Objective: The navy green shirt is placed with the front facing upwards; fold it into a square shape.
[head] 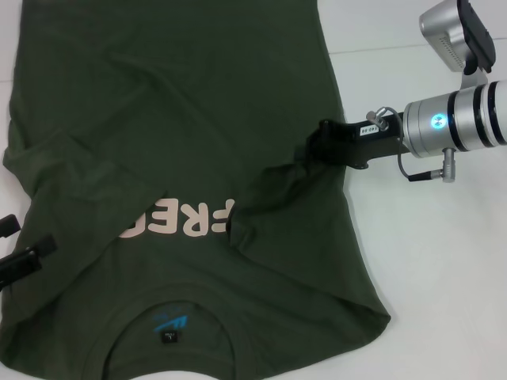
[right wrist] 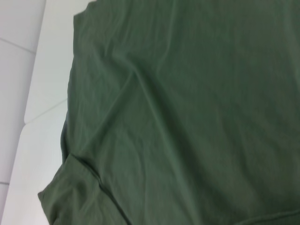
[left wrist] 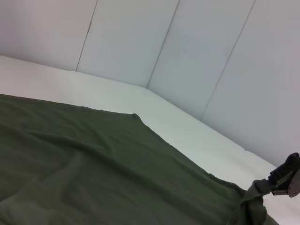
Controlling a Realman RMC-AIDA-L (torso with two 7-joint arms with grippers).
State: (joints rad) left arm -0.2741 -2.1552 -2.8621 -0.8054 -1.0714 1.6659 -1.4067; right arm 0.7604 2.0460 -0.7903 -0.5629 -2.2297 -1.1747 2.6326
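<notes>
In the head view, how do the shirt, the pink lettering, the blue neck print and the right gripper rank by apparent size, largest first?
1. Shirt, filling most of the view.
2. Pink lettering, partly covered by a fold.
3. Right gripper, though it sits above the cloth, nearer the camera, so its rank against the lettering is unsure.
4. Blue neck print.

Olive-green shirt (head: 182, 119) w/ pale-pink lettering (head: 176, 222)

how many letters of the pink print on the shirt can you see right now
3 clear: F, R and E, in a row on the navy green shirt mid-chest, upside down in the head view. A fourth shows only partly at the left end. The right gripper pinches the shirt's right side, and that fold may hide more.
</notes>
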